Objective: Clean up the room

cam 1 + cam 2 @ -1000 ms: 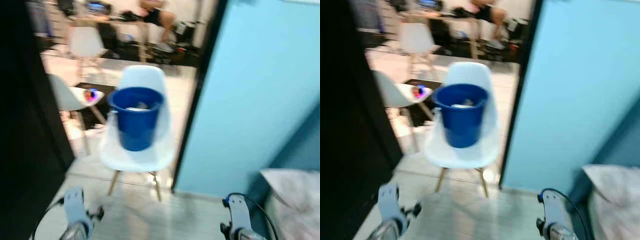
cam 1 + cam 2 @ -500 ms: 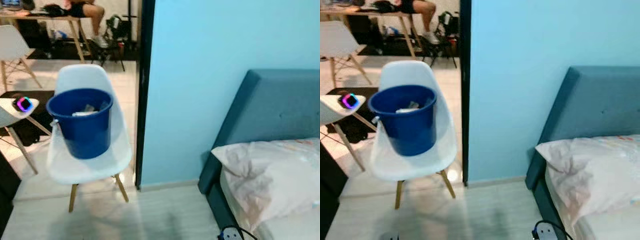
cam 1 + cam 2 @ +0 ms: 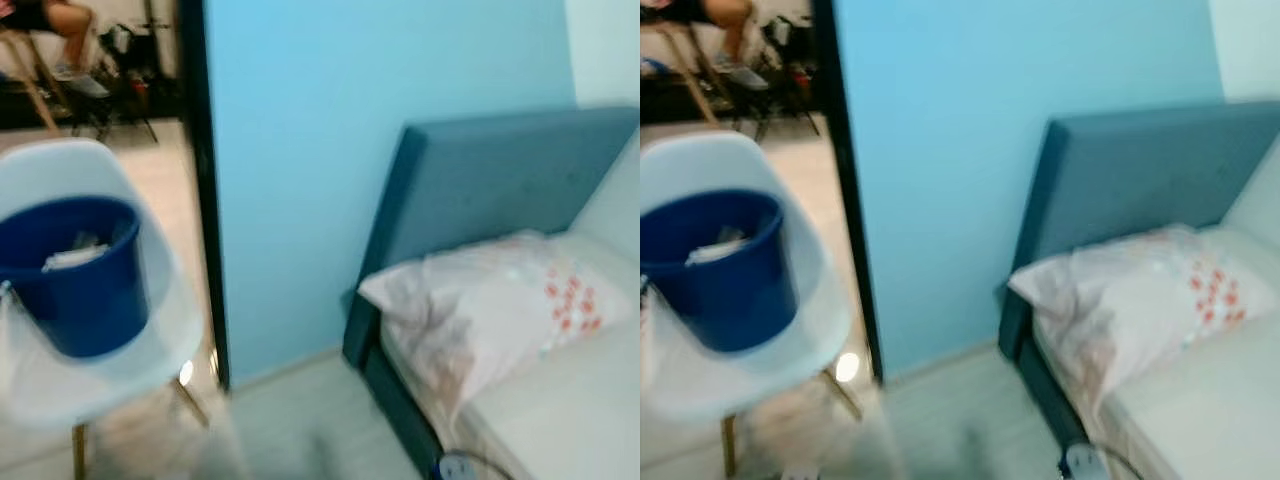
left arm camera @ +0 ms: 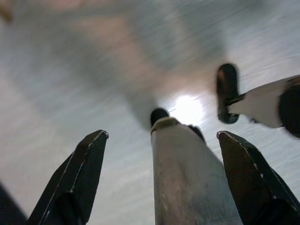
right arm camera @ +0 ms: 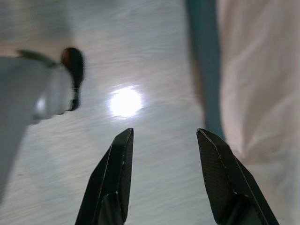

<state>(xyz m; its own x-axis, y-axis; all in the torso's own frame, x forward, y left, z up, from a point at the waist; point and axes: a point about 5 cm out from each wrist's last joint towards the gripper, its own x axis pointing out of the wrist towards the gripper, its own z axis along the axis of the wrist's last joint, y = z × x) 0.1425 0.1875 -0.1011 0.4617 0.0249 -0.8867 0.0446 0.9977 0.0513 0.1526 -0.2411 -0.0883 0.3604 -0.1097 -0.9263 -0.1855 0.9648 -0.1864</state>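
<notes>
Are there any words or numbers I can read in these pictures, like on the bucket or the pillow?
No words or numbers can be read.
Blue bucket: plain, no label showing.
Pillow: small red-orange marks, blurred; they look like a pattern, not letters.
Blue wall and bed headboard: no signs or writing.

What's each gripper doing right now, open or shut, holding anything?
Left gripper: open, empty, hanging above the floor.
Right gripper: open, empty, above the floor beside the bed.
</notes>
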